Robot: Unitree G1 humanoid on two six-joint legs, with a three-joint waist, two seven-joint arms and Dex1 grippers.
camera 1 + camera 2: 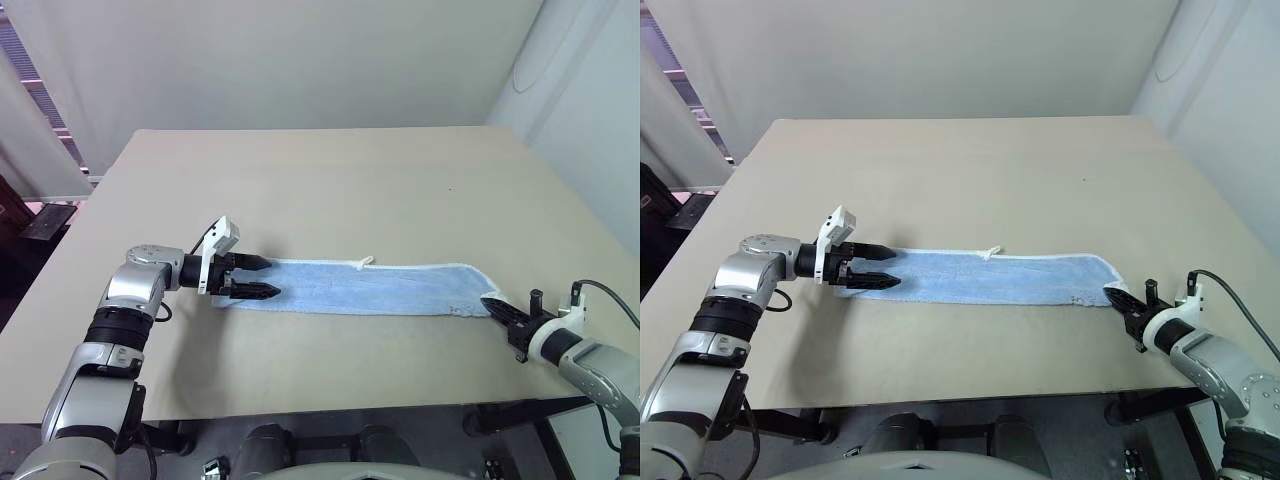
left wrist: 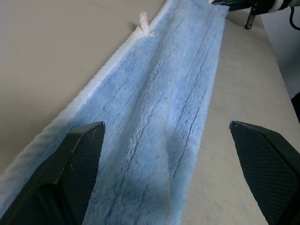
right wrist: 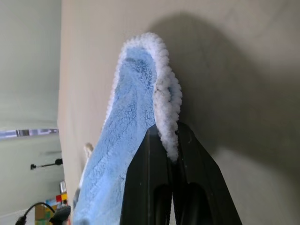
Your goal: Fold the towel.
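The towel (image 1: pixel 380 288) is soft and limp. Right tool (image 3: pixel 168 140) pinches its end hem; left tool (image 1: pixel 262 277) gapes, empty.

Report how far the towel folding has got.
Done: the towel lies as a long narrow strip on the table, seemingly folded lengthwise already. In hand: the right gripper is shut on the white-edged end, while the left gripper is open, its fingers straddling the other end. Left: closing the left gripper and bringing the ends together.
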